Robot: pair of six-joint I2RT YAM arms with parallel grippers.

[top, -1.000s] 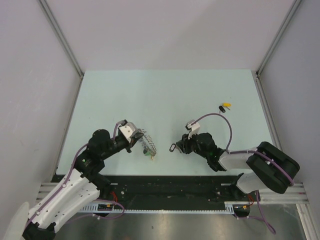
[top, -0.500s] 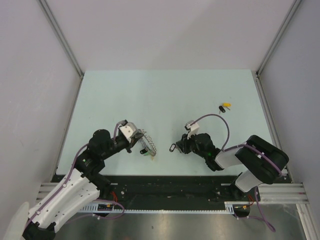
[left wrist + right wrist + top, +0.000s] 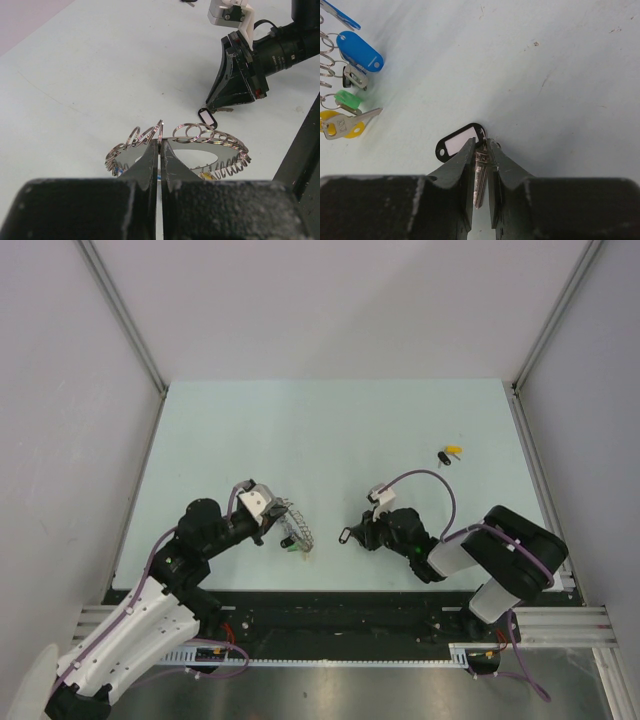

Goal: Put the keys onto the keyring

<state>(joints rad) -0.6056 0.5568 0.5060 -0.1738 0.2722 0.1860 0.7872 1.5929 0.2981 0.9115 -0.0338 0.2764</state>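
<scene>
The left tool (image 3: 159,145) is closed on the rim of the keyring (image 3: 192,132), holding it on edge well above the bench (image 3: 330,430), near the front left. The right tool (image 3: 480,145) grips a silver key (image 3: 480,175) between its fingers. The key's black-rimmed tag (image 3: 460,142) lies on the bench just left of the fingertips. This key is near the keyring but apart from it. Two loose keys (image 3: 450,453), one yellow-tagged and one black-tagged, lie close together at the right.
</scene>
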